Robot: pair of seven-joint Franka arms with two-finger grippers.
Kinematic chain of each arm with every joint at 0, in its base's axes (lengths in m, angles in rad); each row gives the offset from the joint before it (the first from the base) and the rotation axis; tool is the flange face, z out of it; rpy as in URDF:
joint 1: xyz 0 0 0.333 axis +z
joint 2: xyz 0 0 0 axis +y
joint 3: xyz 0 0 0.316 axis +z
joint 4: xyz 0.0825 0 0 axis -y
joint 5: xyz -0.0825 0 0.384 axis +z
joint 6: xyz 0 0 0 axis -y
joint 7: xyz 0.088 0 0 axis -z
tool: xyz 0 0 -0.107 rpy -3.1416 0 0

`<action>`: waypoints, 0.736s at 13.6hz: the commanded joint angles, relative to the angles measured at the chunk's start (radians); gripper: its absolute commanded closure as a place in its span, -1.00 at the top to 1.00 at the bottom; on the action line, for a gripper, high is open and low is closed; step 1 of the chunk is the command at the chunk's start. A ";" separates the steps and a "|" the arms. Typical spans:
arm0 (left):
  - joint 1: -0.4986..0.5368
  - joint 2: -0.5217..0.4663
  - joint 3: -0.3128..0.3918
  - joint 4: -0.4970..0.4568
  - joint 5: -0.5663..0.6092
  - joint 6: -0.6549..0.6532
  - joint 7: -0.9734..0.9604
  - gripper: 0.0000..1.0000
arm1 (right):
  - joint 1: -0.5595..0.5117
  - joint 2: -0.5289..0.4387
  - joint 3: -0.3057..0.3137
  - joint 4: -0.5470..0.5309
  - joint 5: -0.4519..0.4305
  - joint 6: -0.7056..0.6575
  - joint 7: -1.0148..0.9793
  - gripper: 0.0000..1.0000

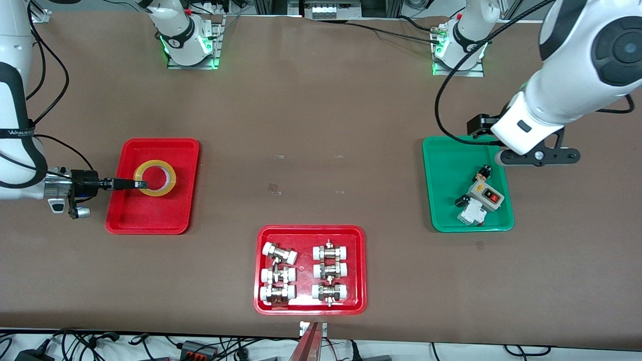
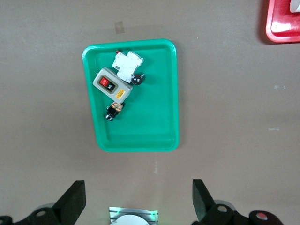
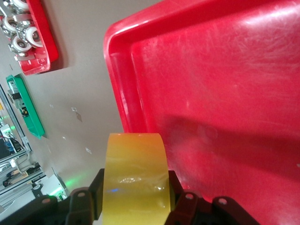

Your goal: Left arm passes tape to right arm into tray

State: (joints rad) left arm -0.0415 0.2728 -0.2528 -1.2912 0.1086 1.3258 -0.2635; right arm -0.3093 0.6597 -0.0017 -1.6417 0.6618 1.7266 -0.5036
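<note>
The yellow tape roll (image 1: pixel 155 178) is held tilted in the air over the plain red tray (image 1: pixel 150 215) at the right arm's end of the table. My right gripper (image 1: pixel 135 184) reaches in slanting down from the tray's edge and is shut on the roll's rim. In the right wrist view the tape (image 3: pixel 136 178) sits clamped between the black fingers (image 3: pixel 180 192), over the red tray (image 3: pixel 234 93). The roll does not touch the tray floor. My left gripper (image 1: pixel 539 156) hangs open and empty over the edge of the green tray (image 1: pixel 441 165); its fingers stand wide apart in the left wrist view (image 2: pixel 139 197).
The green tray (image 2: pixel 159 93) holds a grey switch box (image 1: pixel 485 193) and small electrical parts. A red tray (image 1: pixel 261 271) of white-capped metal fittings sits near the front camera at mid-table. Both arm bases stand along the table's edge farthest from the front camera.
</note>
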 commanded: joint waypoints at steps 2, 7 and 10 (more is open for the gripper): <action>0.102 -0.072 -0.019 -0.114 0.014 0.054 0.093 1.00 | -0.042 0.024 0.020 0.023 0.005 -0.004 -0.009 -0.62; 0.228 -0.112 -0.022 -0.192 0.003 0.118 0.260 1.00 | -0.053 0.058 0.023 0.026 0.030 0.048 -0.076 -0.62; 0.258 -0.268 -0.020 -0.422 -0.006 0.283 0.306 1.00 | -0.051 0.060 0.023 0.028 0.062 0.047 -0.078 -0.61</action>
State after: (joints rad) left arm 0.1932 0.1522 -0.2593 -1.5242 0.1085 1.5155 0.0130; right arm -0.3437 0.7153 0.0041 -1.6336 0.6989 1.7850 -0.5673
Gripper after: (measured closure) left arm 0.000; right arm 0.454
